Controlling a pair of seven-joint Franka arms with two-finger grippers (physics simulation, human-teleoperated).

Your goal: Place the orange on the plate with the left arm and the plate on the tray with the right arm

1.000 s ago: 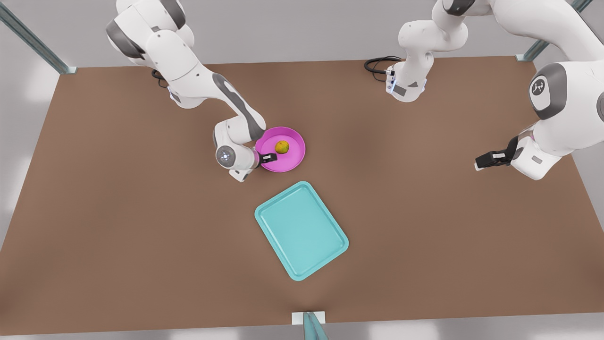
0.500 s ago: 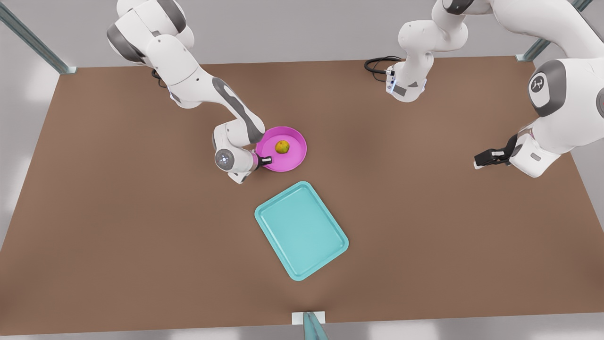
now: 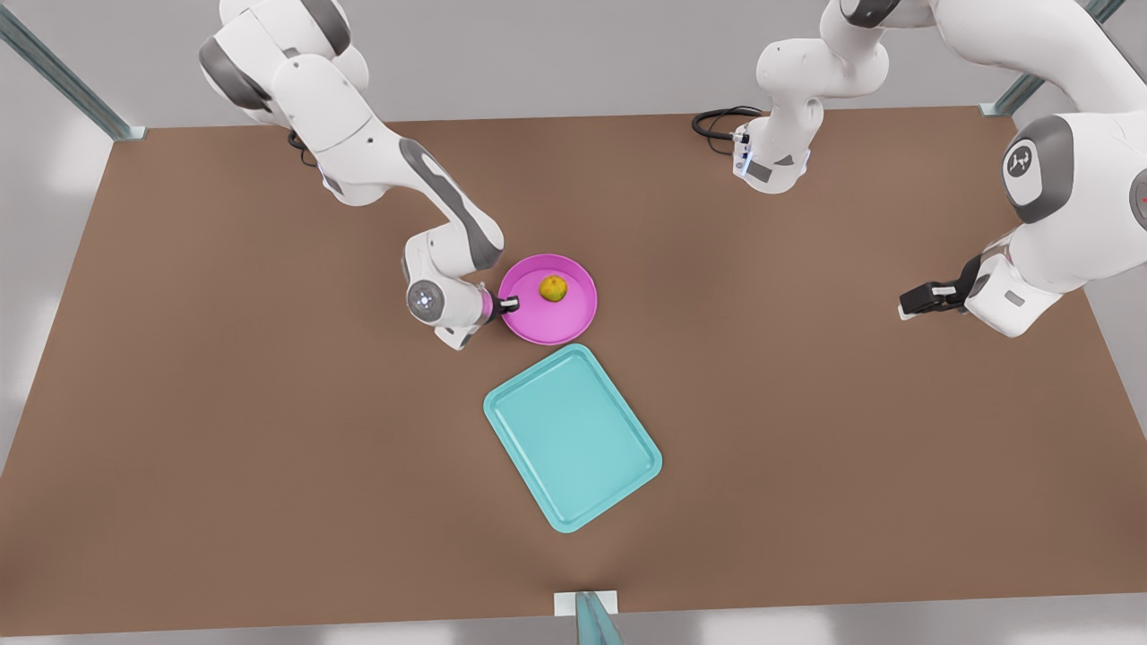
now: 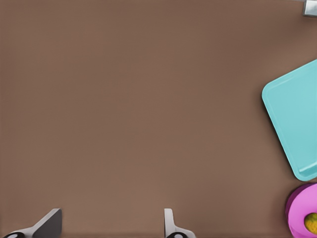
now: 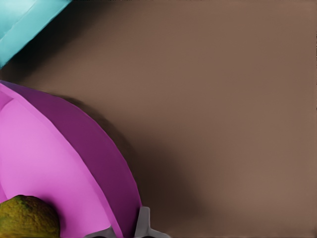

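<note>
Front view first — no readable writing can be made out anywhere, just a small round emblem [image 3: 1020,163] on a joint of the arm at the front view's right, too small to be read.

As for containers: the orange [image 3: 553,288] is seen sitting inside the pink plate [image 3: 566,320], a bit off-centre toward the far rim. The plate is just beside the far corner of the teal tray [image 3: 573,437], apart from it by a thin strip of brown table [image 3: 224,403], and nothing is carried in the tray.

The right gripper [image 3: 509,305] is found at the plate's rim on the front view's left side, clamped onto that rim. In the right wrist view the two fingertips [image 5: 142,224] are pinched on the rim of the plate [image 5: 64,163], with the orange [image 5: 27,217] cut off at the frame edge and a sliver of the tray [image 5: 25,22] in the corner. Whether the plate is lifted or resting on the table can't really be told from these angles.

The left gripper [image 3: 916,302] is parked well apart at the front view's right, waiting. In the left wrist view its fingers [image 4: 48,223] are spread wide with nothing between them — the tray [image 4: 294,124] and a slice of the plate [image 4: 299,210] are clipped at the frame edge.
</note>
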